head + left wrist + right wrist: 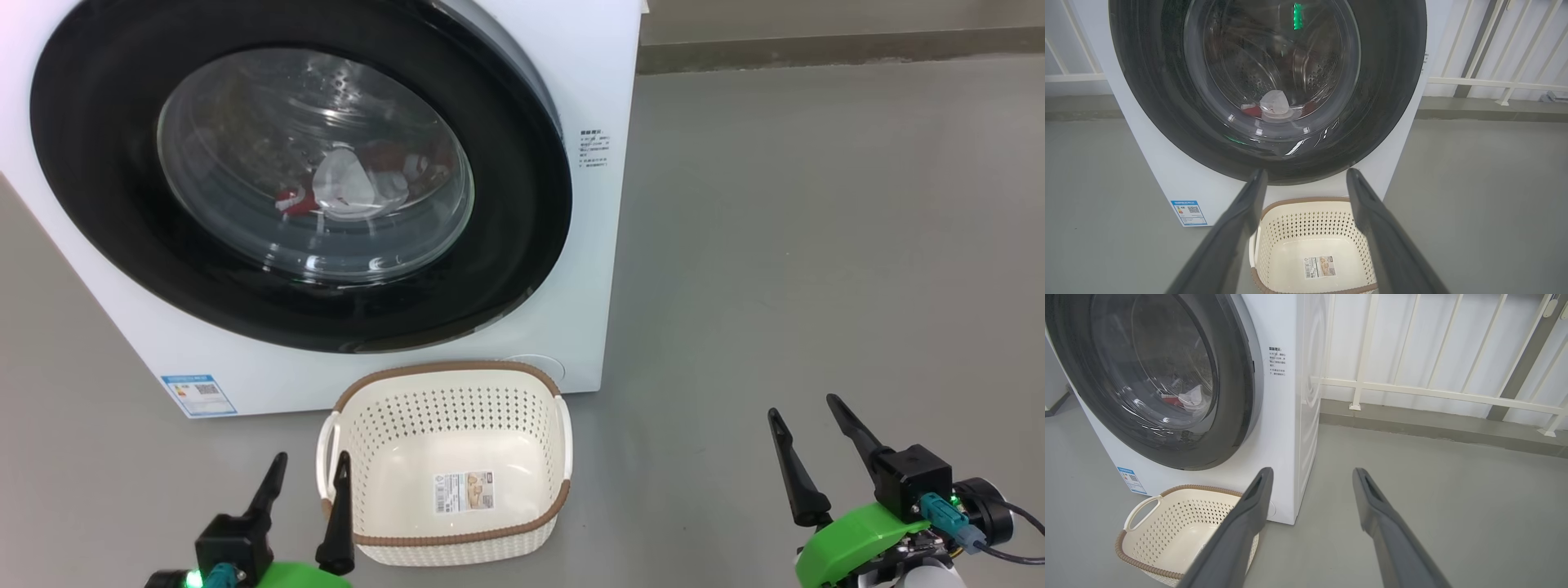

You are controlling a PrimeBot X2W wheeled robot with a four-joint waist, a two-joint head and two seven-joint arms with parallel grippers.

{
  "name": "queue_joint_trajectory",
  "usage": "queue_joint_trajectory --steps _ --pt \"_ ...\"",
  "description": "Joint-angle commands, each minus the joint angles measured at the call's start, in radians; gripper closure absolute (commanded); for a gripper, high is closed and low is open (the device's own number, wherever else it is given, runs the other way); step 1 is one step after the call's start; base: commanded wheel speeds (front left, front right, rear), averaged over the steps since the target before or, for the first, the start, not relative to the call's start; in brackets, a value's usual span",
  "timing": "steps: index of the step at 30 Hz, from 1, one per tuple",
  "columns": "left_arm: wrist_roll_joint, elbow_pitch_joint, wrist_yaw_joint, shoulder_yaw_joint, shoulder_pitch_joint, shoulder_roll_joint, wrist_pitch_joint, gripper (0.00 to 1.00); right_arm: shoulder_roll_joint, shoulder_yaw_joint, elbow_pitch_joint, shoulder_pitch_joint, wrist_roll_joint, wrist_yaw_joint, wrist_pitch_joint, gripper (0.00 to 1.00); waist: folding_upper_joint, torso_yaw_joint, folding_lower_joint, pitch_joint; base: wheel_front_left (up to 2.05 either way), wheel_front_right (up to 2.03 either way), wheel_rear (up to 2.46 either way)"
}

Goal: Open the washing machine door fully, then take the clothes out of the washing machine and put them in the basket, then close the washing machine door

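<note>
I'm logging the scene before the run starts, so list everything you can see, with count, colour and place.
washing machine: one, white, on the floor ahead
washing machine door: one, black rim, clear glass, across the drum mouth
clothes: count unclear, red and white, inside behind the glass
basket: one, cream, brown rim, on the floor before the machine
label sticker: one, pale, basket bottom
blue sticker: one, machine's lower front
railing: one, white, behind the machine
floor: grey
left end effector: one, dark fingers, open, beside the basket
right end effector: one, dark fingers, open, over the floor
</note>
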Motion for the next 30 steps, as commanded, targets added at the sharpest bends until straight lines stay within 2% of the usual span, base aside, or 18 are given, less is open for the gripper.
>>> queue_joint_trajectory --steps 1,19,20,21,30 --pt "-0.002 -0.014 0.011 0.029 -0.041 0.007 -0.012 0.0 -0.004 0.017 -0.02 -0.034 -0.006 0.0 -0.012 0.0 0.0 0.0 -0.0001 -0.001 0.0 0.0 0.0" --pt "-0.01 -0.003 0.016 0.02 -0.037 0.006 -0.012 0.0 0.004 0.005 -0.02 -0.023 0.008 0.0 -0.012 0.0 0.0 0.005 -0.0001 -0.006 0.0 0.0 0.0" --pt "-0.008 -0.003 0.017 0.018 -0.037 0.006 -0.012 0.0 0.004 0.004 -0.018 -0.023 0.013 0.0 -0.012 0.29 0.0 0.005 -0.0001 -0.006 0.0 0.0 0.0" --pt "-0.006 -0.003 0.018 0.017 -0.037 0.006 -0.012 0.0 0.004 0.003 -0.017 -0.024 0.016 0.0 -0.012 1.0 0.0 0.006 -0.0001 -0.006 0.0 0.0 0.0" --pt "-0.002 -0.002 0.019 0.016 -0.037 0.005 -0.012 0.0 0.005 0.018 -0.005 -0.034 0.076 0.0 -0.012 1.0 0.0 0.008 -0.0001 -0.004 0.0 0.0 0.0"
